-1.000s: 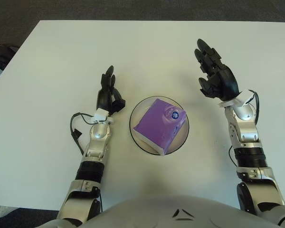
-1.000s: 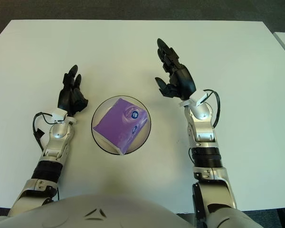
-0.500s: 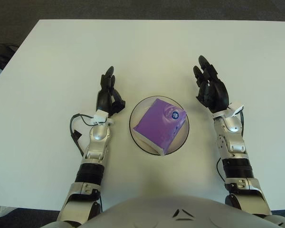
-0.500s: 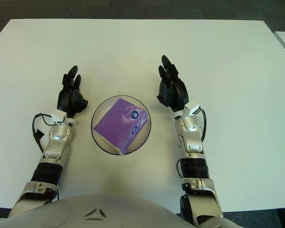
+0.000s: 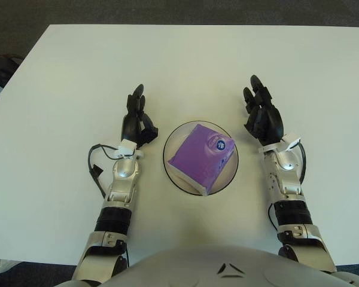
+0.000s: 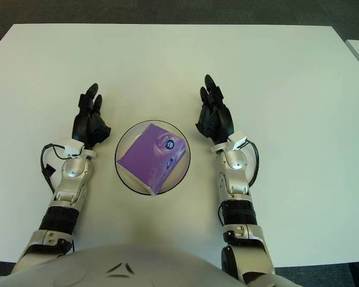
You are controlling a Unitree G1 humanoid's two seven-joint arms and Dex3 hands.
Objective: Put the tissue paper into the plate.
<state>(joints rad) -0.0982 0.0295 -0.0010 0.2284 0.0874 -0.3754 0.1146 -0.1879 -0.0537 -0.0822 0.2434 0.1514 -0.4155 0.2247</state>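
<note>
Purple plastic-wrapped tissue paper pack [image 5: 201, 156] lies inside my round black-rimmed plate [image 5: 230, 177], near the middle of the white tabletop [image 5: 179, 60] toward its near edge, long axis running diagonally from near-left to far-right. My right hand [image 5: 262, 116] shows just right of the plate, fingers [image 5: 255, 89] extended, grasping nothing; my left hand [image 5: 136, 121] shows just left of it, likewise released and empty. Both hands sit about equally near. I judge the placement complete.

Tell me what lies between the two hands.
The plate holding the purple tissue pack, between left hand and right hand, in both eye views.
</note>
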